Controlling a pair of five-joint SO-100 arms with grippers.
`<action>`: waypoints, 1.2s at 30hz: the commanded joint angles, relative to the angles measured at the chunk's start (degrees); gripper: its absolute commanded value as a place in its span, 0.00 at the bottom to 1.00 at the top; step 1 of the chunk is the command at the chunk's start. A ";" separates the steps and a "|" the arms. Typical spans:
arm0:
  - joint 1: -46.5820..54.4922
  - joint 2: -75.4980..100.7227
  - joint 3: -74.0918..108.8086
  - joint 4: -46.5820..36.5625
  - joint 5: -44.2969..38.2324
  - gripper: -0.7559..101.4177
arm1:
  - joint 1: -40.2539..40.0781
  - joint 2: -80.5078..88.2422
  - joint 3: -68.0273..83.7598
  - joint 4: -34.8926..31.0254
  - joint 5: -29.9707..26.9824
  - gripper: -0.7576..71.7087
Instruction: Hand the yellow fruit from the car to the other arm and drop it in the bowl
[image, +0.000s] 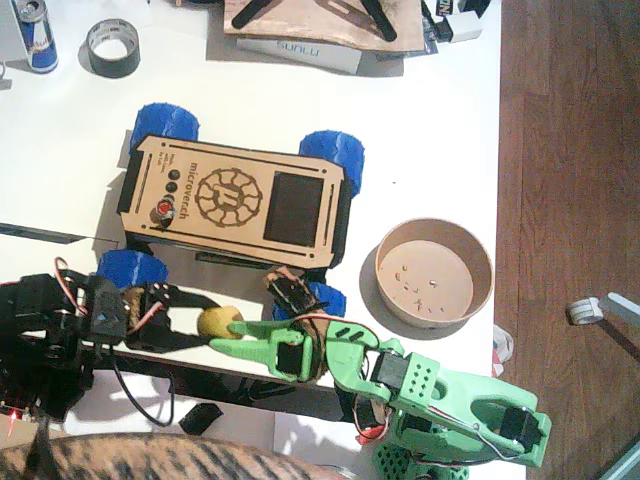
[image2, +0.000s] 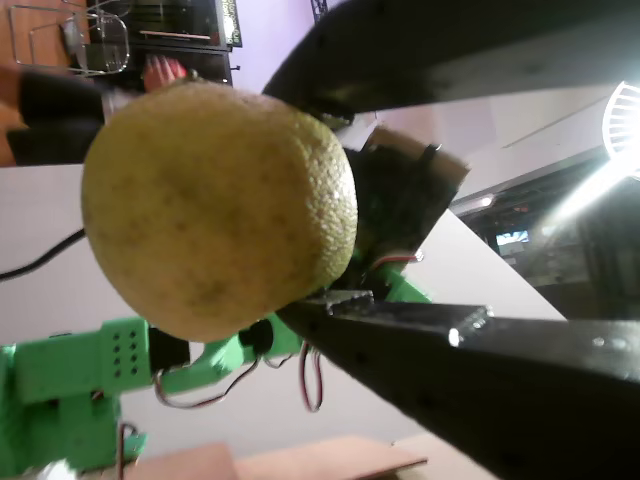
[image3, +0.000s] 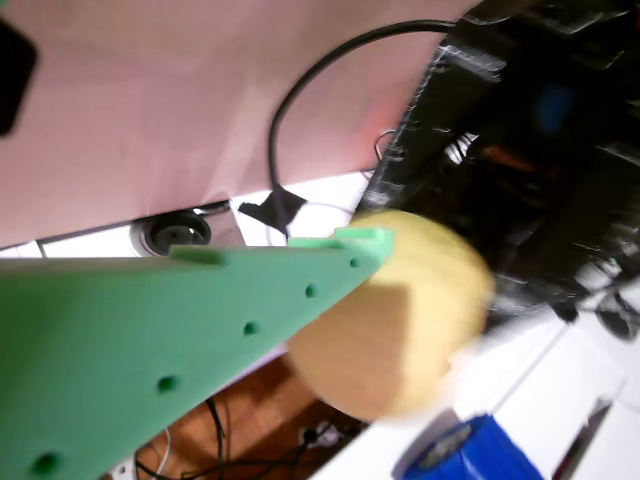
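Note:
The yellow fruit (image: 218, 321) hangs just off the car's (image: 235, 195) near side, beside a blue wheel. My left gripper (image: 205, 322), the black one, is shut on it; in a wrist view the fruit (image2: 220, 210) fills the space between the black jaws. The green other arm (image: 450, 400) reaches in from the right. Its gripper (image: 225, 335) is open, fingertips at the fruit's right and lower side. In a wrist view one green finger (image3: 200, 330) touches the blurred fruit (image3: 400, 310). The bowl (image: 432, 320) sits right of the car, a few small bits on its bottom.
A black tape roll (image: 112, 47) and a can (image: 38, 35) stand at the back left, and a wooden board (image: 320, 25) at the back. The table ends at the right, where wood floor (image: 570, 150) shows. Striped fabric (image: 150, 462) lies along the bottom edge.

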 joint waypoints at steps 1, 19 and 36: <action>1.05 -1.76 1.85 -8.26 -0.62 0.01 | 1.76 -0.35 -2.99 -2.29 -0.44 0.33; 2.02 -7.21 5.19 -17.84 -0.62 0.01 | 4.04 0.09 -0.53 0.09 1.85 0.42; 2.02 -3.60 5.19 -14.06 -0.62 0.01 | 4.31 5.36 2.81 8.44 8.61 0.45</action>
